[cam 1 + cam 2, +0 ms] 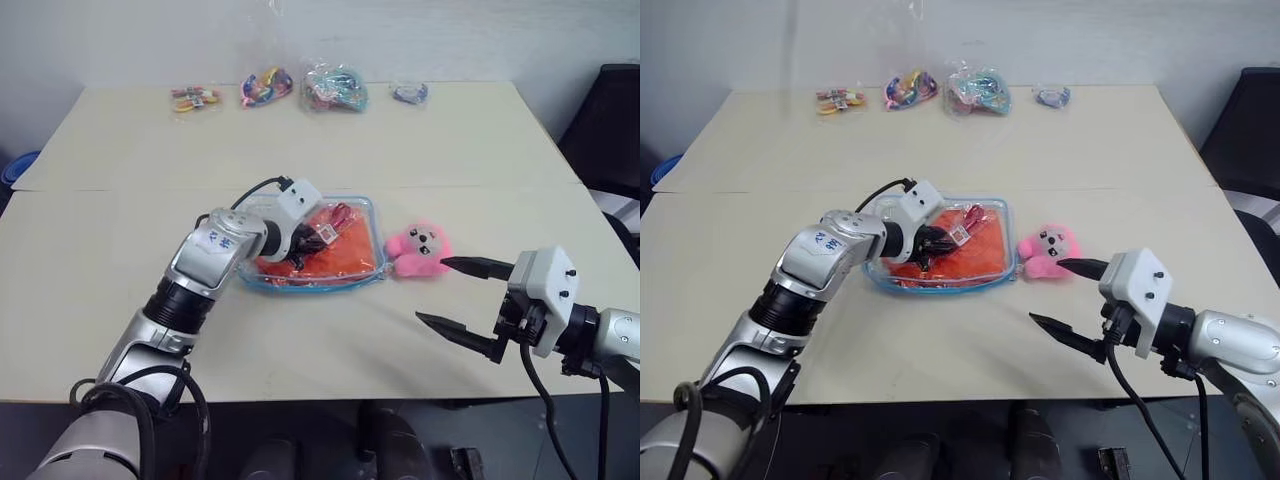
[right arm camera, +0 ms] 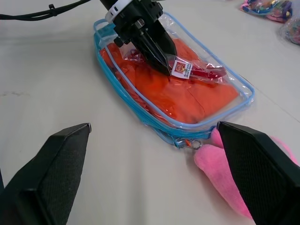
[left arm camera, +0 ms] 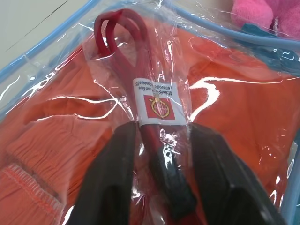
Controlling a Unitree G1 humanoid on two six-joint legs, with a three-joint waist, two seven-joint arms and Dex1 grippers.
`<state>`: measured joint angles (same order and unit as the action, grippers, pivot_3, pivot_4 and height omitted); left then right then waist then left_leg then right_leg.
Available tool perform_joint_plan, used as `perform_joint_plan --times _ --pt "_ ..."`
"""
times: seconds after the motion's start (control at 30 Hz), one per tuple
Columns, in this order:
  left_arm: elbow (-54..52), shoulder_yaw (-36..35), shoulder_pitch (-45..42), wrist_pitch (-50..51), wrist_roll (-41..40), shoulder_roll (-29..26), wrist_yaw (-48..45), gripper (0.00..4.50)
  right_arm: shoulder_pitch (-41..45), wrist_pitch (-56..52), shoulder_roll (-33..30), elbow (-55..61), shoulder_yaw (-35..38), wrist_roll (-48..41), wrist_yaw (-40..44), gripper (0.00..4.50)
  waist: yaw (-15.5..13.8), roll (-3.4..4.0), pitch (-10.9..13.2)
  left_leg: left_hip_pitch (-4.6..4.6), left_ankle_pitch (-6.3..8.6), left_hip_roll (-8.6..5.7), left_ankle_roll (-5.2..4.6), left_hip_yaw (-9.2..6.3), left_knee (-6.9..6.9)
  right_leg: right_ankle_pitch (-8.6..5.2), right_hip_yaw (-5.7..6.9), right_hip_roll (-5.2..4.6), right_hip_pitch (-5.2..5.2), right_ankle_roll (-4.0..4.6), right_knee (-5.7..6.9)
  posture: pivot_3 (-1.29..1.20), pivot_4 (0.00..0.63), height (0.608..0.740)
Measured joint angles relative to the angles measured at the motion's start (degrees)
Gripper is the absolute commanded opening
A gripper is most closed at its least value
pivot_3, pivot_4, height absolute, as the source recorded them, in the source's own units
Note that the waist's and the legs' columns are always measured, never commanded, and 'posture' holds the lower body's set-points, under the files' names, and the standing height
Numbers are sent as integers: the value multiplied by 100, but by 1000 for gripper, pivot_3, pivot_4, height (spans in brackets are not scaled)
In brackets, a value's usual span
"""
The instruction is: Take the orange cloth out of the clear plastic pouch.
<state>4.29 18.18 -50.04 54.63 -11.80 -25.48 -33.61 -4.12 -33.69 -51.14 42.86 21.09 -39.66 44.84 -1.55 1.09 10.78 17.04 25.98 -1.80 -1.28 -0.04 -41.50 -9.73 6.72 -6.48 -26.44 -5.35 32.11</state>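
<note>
Landmark: we place everything against the pouch [image 1: 372, 214], a flat clear bag with light blue trim, lying on the table [image 1: 120, 230].
Cloth: we see the orange cloth [image 1: 345, 255] inside the pouch, folded under the clear plastic and taking up most of it.
Red loop: a red loop with a small white and red label [image 3: 158, 103] lies on top of the pouch, in its own clear wrapper; we cannot tell whether it belongs to the cloth.
Left gripper: we find the left gripper [image 2: 161, 58] pressed down on the top face of the pouch, above the cloth, near the end away from the pink toy.
Left jaws: the fingers [image 3: 115, 173] stand narrowly apart, one on each side of the red loop's stem, with the plastic bunched between them; we cannot tell whether they have a firm hold on it.
Right gripper: the right gripper [image 1: 462, 297] hangs above the table, well apart from the pouch, on the near side of the pink toy.
Right jaws: spread wide, with nothing between them.
Pink toy: a pink plush toy [image 1: 420, 250] lies just beside the pouch, at its end nearest the right gripper.
Small bags: four small clear bags of colourful items [image 1: 335, 88] sit in a row well beyond the pouch, at the far edge of the table.
</note>
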Motion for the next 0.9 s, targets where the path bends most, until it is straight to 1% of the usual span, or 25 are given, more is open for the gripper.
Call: perform_joint_plan --times 0.07,0.1,0.2,0.33,0.43,0.47,0.57,0.63,0.77,0.8,0.83,0.87,0.9 --pt "-86 -124 71 75 -5 -11 19 118 62 5 0 -5 -14 2 3 4500 1 0 0 0 0 0 0 0 0 0 0 0 0 0 0 0 150 740" --pt "-127 -221 87 144 -11 -12 44 28 109 10 0 -14 -36 5 12 4500 2 0 0 -1 0 1 0 0 0 0 -1 0 0 0 0 0 150 740" --pt "-132 -609 134 252 -16 -75 206 28 243 18 -1 -31 -110 4 83 4500 3 0 0 -1 0 1 0 -1 0 0 0 0 -1 0 0 0 150 740" --pt "-113 -1506 148 357 6 -405 655 28 527 18 -3 -90 -299 -9 231 4500 20 0 0 -3 0 5 0 -2 1 0 0 4 -5 0 0 0 150 740" --pt "116 -2197 308 233 98 -1074 927 28 929 22 -4 -288 -542 -5 364 4500 70 0 0 -19 1 9 2 -5 4 2 -3 7 -11 3 1 0 150 740" --pt "285 -2508 497 146 177 -1432 1037 28 1068 31 -4 -378 -641 2 423 4500 99 0 0 -42 0 10 2 -8 19 1 -7 7 -13 4 0 0 150 740" --pt "728 -3172 1104 -121 385 -2114 1253 28 1316 85 0 -555 -959 22 561 4500 107 0 0 -54 1 9 3 -8 32 -1 -6 4 -10 7 -2 0 150 740" --pt "1030 -3514 1559 -285 505 -2379 1351 28 1464 124 4 -627 -1127 24 670 4500 98 -7 -1 -54 1 7 3 -12 32 -1 -4 0 -9 6 -4 0 150 740" --pt "1213 -4070 2320 -465 524 -2525 1417 28 1743 235 38 -827 -1377 39 870 4500 -9 -26 -6 -49 2 7 3 -14 26 0 0 -8 -2 6 -5 0 150 740" --pt "1197 -4161 2471 -462 509 -2524 1415 454 1814 255 51 -900 -1440 64 921 4500 -16 -30 -8 -49 2 6 4 -14 25 0 3 -9 3 6 -5 0 150 740" --pt "1183 -4233 2584 -455 496 -2519 1415 592 1874 266 71 -967 -1482 82 954 4500 -16 -33 -9 -49 2 6 4 -14 25 0 3 -9 3 6 -6 0 150 740" --pt "1158 -4307 2722 -446 481 -2503 1422 941 1935 296 87 -1040 -1531 128 991 4500 -10 -34 -9 -49 2 6 4 -14 26 0 3 -8 2 6 -6 0 150 740" --pt "1136 -4333 2794 -445 473 -2485 1430 1170 1963 326 90 -1087 -1559 144 1011 4500 -9 -35 -10 -49 3 5 5 -14 26 0 3 -7 2 6 -6 0 150 740"
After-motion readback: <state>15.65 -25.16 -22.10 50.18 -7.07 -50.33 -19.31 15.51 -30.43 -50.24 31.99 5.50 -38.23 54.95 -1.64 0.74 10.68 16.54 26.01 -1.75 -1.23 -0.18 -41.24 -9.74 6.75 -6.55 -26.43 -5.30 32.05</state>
